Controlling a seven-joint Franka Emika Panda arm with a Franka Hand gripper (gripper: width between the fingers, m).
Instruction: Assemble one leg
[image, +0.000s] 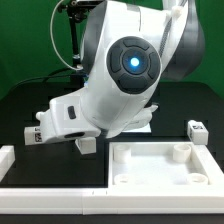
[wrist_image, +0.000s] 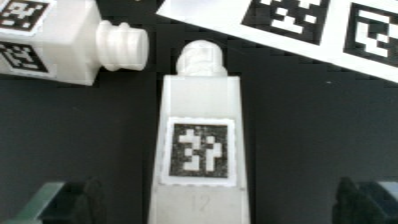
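Observation:
In the wrist view a leg (wrist_image: 199, 130), a white oblong block with a black-and-white tag, lies on the black table directly under my gripper (wrist_image: 210, 203). Its narrow screw tip (wrist_image: 201, 55) points away from the camera. The gripper is open. Its dark fingertips (wrist_image: 54, 205) stand on either side of the leg with clear gaps, not touching it. A second leg (wrist_image: 63, 45) lies close beside the first one's tip. In the exterior view the gripper (image: 85, 143) hangs low over the table at the exterior view's left, and the arm partly hides the leg below it.
The marker board (wrist_image: 302, 25) lies just beyond the leg's tip. The large white tabletop (image: 165, 168) with round corner sockets lies at the exterior view's right front. Another leg (image: 197, 130) lies behind it. A white bar (image: 20, 158) runs along the front left.

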